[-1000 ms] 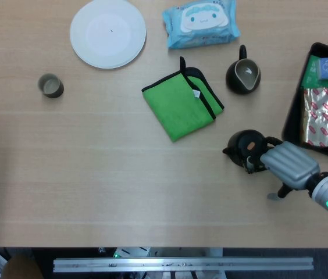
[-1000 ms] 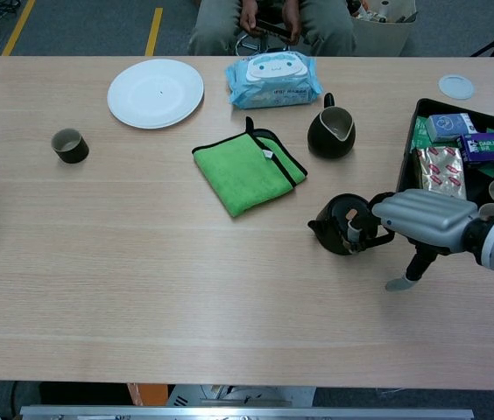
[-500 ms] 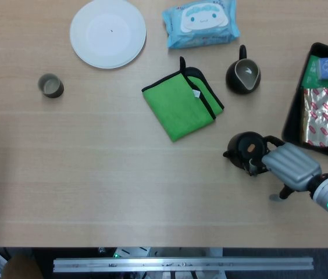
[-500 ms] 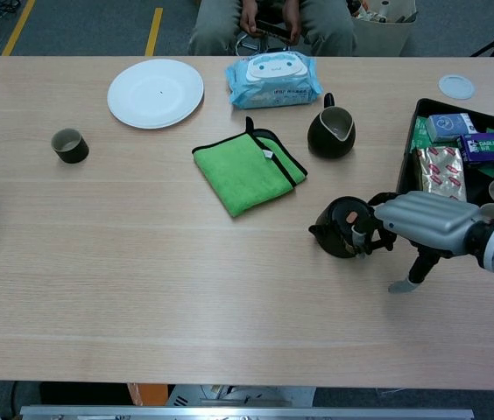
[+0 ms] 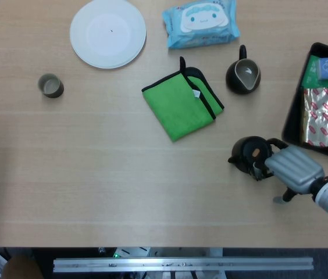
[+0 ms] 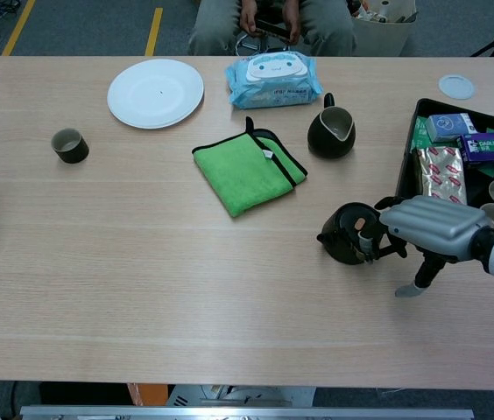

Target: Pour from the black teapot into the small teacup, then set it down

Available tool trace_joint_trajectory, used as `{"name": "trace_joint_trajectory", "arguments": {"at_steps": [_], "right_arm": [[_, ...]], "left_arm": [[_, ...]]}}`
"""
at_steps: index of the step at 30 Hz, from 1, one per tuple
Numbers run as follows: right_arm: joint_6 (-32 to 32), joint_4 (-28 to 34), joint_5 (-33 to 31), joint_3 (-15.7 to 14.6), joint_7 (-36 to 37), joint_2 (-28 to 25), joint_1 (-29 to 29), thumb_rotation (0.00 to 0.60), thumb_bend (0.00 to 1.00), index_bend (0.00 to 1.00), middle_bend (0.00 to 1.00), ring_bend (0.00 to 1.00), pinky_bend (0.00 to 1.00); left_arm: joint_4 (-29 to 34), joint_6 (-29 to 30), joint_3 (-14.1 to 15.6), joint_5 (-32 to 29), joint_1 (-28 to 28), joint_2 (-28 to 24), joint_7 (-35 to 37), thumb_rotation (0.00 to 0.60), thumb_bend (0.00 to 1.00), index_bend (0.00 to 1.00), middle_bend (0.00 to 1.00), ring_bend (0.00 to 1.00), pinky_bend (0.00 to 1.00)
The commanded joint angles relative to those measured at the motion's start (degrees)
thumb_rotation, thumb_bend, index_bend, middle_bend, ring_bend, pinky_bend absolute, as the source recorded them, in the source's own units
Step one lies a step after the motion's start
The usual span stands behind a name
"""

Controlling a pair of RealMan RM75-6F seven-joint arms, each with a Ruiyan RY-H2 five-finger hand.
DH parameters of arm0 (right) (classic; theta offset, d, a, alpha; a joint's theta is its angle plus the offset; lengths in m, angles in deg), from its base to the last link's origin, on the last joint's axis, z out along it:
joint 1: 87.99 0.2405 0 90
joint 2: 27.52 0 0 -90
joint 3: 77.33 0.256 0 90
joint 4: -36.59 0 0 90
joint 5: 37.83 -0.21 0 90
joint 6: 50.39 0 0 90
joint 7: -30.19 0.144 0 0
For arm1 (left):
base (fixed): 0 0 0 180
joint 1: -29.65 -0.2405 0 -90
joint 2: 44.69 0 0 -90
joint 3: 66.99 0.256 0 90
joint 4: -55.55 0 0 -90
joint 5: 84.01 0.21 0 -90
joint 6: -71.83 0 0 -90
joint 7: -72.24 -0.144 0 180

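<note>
The teapot has the right hand at its handle, thumb still apart, low over the desk's right side. The teacup is seen far left, well apart, so a long leftward carry is judged necessary.

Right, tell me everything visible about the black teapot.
The black teapot is small, round and glossy, looking like glazed ceramic, with a short spout pointing left, away from the hand. It stands upright on the wooden table, right of centre, below the dark pitcher and just left of the black tray. The right hand has its fingers at the pot's right side, over the handle and the edge of the top, hiding that part. Whether a lid sits on it is unclear.
</note>
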Motion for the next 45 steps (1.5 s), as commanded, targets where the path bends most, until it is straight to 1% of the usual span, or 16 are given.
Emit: {"name": "trace_joint_trajectory", "arguments": {"at_steps": [1, 7, 13, 16, 18, 24, 27, 33, 40, 45], "right_arm": [[-0.16, 0.07, -0.02, -0.3, -0.26, 0.01, -0.07, 0.6, 0.0, 0.46, 0.48, 0.56, 0.09], [-0.07, 0.07, 0.37, -0.88, -0.97, 0.02, -0.28, 0.6, 0.0, 0.48, 0.51, 0.56, 0.09], [-0.41, -0.38, -0.51, -0.9, -1.49, 0.41, -0.25, 0.6, 0.0, 0.5, 0.54, 0.56, 0.06], [-0.4, -0.67, -0.86, -0.59, -1.37, 0.84, -0.21, 0.6, 0.0, 0.53, 0.57, 0.57, 0.06], [-0.16, -0.9, -1.01, -0.31, -1.29, 1.22, -0.25, 0.6, 0.0, 0.55, 0.61, 0.59, 0.05], [1.05, -2.05, -1.49, 1.7, 0.16, 2.9, -0.23, 0.6, 0.01, 0.69, 0.74, 0.71, 0.05], [1.23, -2.62, -1.9, 2.75, 1.15, 3.6, -0.02, 0.6, 0.01, 0.75, 0.79, 0.76, 0.05], [0.45, -4.17, -3.35, 4.78, 3.31, 5.15, 0.92, 0.6, 0.01, 0.81, 0.87, 0.82, 0.05], [-0.52, -6.48, -4.82, 7.5, 7.16, 7.03, 2.12, 0.6, 0.01, 0.87, 0.92, 0.85, 0.05], [-0.98, -7.58, -4.88, 8.3, 9.27, 7.67, 2.55, 0.6, 0.0, 0.9, 0.95, 0.87, 0.05]], "left_arm": [[-0.15, 0.01, -0.02, -0.06, -0.04, 0.05, 0.12, 0.6, 0.44, 0.15, 0.15, 0.13, 0.13], [-0.58, -0.09, -0.01, -0.2, -0.09, 0.29, 0.41, 0.6, 0.44, 0.15, 0.15, 0.13, 0.13], [-0.85, -0.14, -0.04, -0.21, -0.08, 0.43, 0.63, 0.6, 0.44, 0.15, 0.15, 0.13, 0.13], [-0.87, -0.18, -0.03, -0.27, -0.09, 0.43, 0.61, 0.6, 0.44, 0.15, 0.15, 0.13, 0.13], [-0.81, -0.14, -0.05, -0.32, -0.12, 0.38, 0.57, 0.6, 0.44, 0.15, 0.15, 0.13, 0.13], [-0.61, 0.17, -0.07, -0.39, -0.35, 0.21, 0.44, 0.6, 0.44, 0.15, 0.15, 0.13, 0.13], [-0.5, 0.21, -0.05, -0.47, -0.44, 0.07, 0.43, 0.6, 0.44, 0.15, 0.15, 0.13, 0.13], [-0.32, 0.31, -0.05, -0.62, -0.6, -0.18, 0.39, 0.6, 0.44, 0.15, 0.15, 0.13, 0.13], [0.1, 0.37, -0.2, -0.69, -0.59, -0.58, 0.05, 0.6, 0.44, 0.15, 0.15, 0.13, 0.13], [0.56, 0.31, -0.19, -0.74, -0.58, -0.68, -0.47, 0.6, 0.44, 0.15, 0.15, 0.13, 0.13]]}}
